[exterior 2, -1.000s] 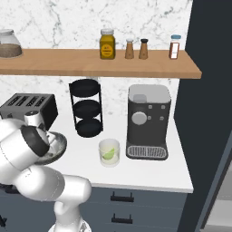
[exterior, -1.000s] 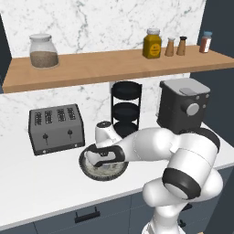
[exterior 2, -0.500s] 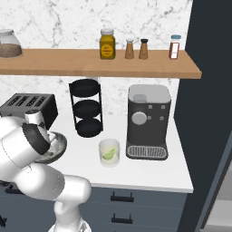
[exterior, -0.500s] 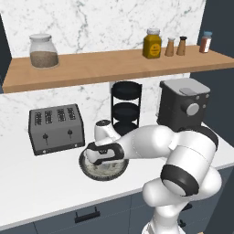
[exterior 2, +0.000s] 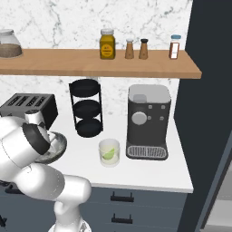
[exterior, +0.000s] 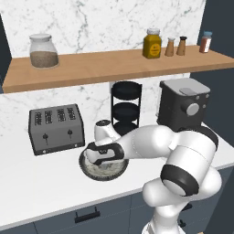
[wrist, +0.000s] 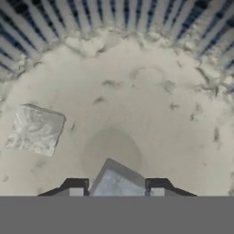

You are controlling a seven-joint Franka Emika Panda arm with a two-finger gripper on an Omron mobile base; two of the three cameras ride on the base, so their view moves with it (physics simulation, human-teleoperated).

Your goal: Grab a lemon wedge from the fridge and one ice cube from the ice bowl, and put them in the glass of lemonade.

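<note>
1. Between the two dark fingertips (wrist: pixel 76 186), low in the hand view, sits a pale ice cube (wrist: pixel 118 181); the gripper (wrist: pixel 116 188) is narrowed around it, each tip just beside a cube face, though firm contact cannot be told.
2. Beneath the cube lies the speckled floor of the ice bowl (wrist: pixel 137 96), whose dark ribbed rim runs along the top; a second cube (wrist: pixel 35 130) lies apart, to the left in that view.
3. Seen from the left base view, the gripper (exterior: pixel 104 154) hangs low inside the bowl (exterior: pixel 90 170), in front of the toaster (exterior: pixel 55 128).
4. Farther along the counter stands the glass (exterior 2: pixel 109 152), beside the coffee machine (exterior 2: pixel 148 121), well apart from the bowl (exterior 2: pixel 56 146).
5. Progress, as judged: a yellow-green wedge (exterior 2: pixel 108 155) already rests in the glass, so the lemon part appears done; the ice part is at its grasp, with lift, carry and release left.
</note>
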